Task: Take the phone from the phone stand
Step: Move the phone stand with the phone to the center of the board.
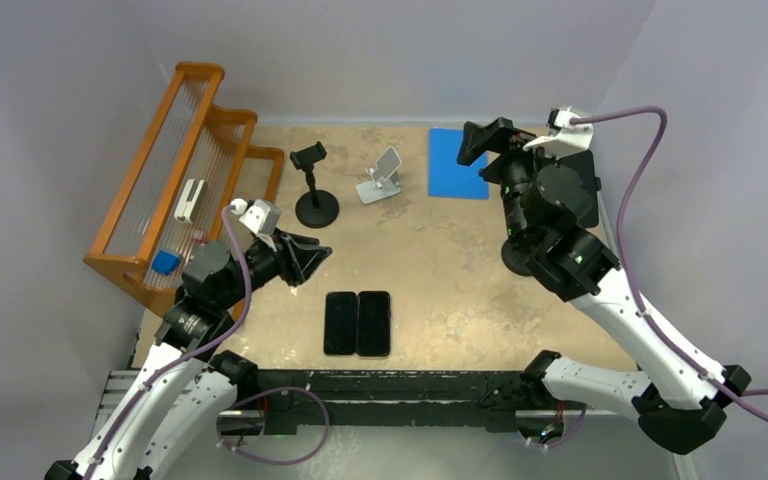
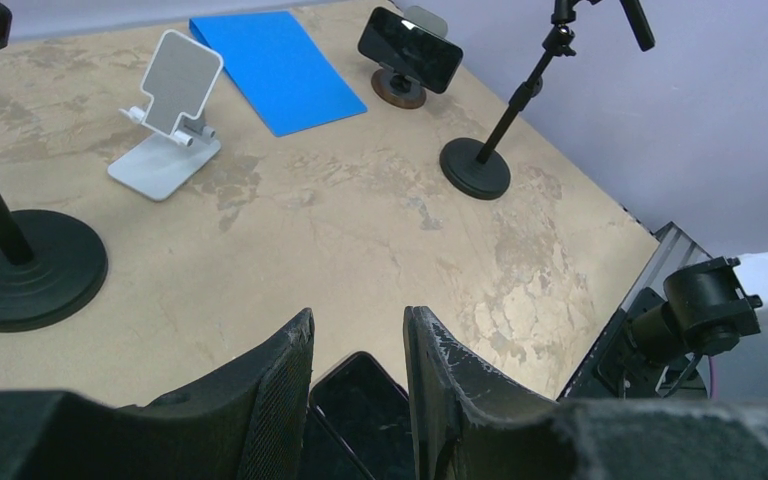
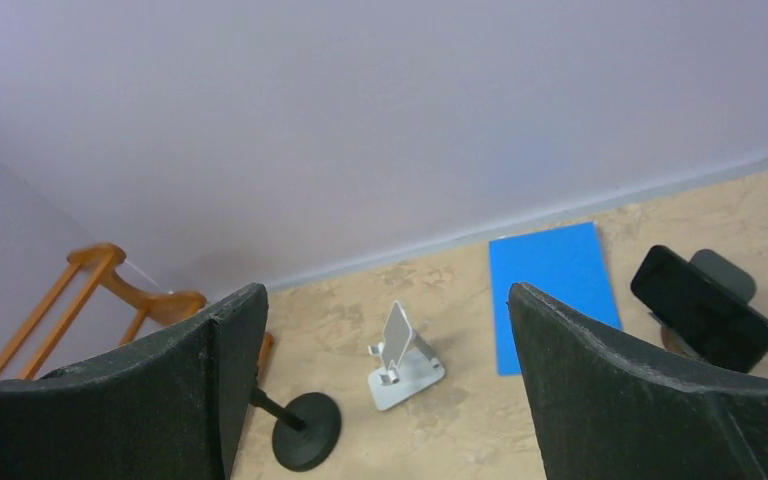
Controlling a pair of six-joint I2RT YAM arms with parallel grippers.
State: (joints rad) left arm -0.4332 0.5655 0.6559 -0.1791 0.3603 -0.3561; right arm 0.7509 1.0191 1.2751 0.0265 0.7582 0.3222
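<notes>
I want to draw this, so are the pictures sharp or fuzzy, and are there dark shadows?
Top external: soft, even light, no hard shadows around the two flat phones. Left wrist: the left end effector looms dark at the bottom edge; the phone on its stand looks sharp. Right wrist: the right end effector fills the bottom corners; the blue mat beyond looks sharp.

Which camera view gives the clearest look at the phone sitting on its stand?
Left wrist: the phone shows whole, landscape, leaning on its round stand, with nothing in front. Right wrist also shows the phone near the right edge, but it hides most of the stand. In top external the right arm covers it.
</notes>
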